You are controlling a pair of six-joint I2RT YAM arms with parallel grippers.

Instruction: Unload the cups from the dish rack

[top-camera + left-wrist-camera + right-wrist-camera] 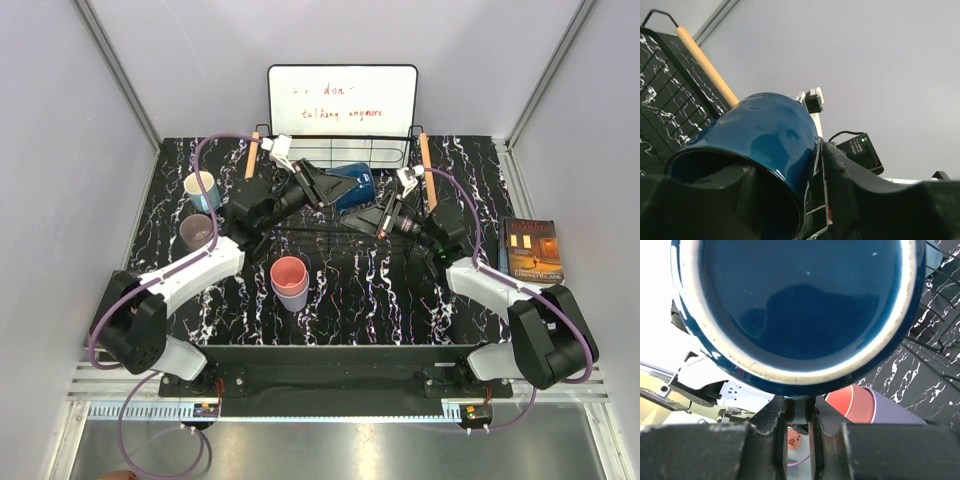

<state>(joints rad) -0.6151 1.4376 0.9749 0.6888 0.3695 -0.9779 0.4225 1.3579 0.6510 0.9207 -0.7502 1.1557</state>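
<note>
Arms: left arm (pixel 195 272) and right arm (pixel 490 288), white shells between black joints.
Shoulders: bulky rounded black housings (pixel 140 335).
Cables: 1 purple cable (pixel 95 335) looped along each arm.
Grippers: left gripper (pixel 330 188) and right gripper (pixel 796 405), black, 2 fingers each.
Wrists: white camera bracket (pixel 280 148) on each; small green light (pixel 441 256) on the right.

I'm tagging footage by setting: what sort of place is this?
Likely a robotics lab test cell: plain white panels enclose a marbled table, with two bolted-down arms and a handwritten whiteboard.
</note>
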